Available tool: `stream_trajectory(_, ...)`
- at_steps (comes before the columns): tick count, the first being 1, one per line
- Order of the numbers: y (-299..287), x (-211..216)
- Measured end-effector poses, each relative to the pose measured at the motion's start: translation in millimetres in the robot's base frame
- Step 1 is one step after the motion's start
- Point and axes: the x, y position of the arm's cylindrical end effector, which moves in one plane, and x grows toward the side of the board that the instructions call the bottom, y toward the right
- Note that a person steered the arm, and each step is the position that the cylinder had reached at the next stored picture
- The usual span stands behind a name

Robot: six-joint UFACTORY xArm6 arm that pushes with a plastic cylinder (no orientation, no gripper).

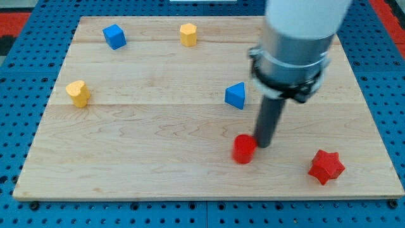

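My dark rod comes down from the grey arm at the view's upper right, and my tip [262,145] rests on the wooden board [158,164] against the right side of a small red block [243,149], touching or nearly touching it. A blue triangular block [235,95] lies just above and to the left of the tip. A red star-shaped block [326,166] sits to the lower right of the tip, well apart from it.
A blue cube [114,36] and a yellow block [188,34] lie near the board's top edge. A yellow heart-shaped block [78,93] sits at the left. Blue pegboard [19,76] surrounds the board.
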Motion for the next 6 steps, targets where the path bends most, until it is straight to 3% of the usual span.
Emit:
stream_trajectory(1, -102.9, 7.3)
stream_trajectory(2, -86.9, -2.9)
stream_trajectory(3, -27.7, 0.0)
stream_trajectory(4, -57.5, 32.6)
stream_trajectory(5, -106.4, 32.2)
stream_trajectory(6, -87.2, 28.3)
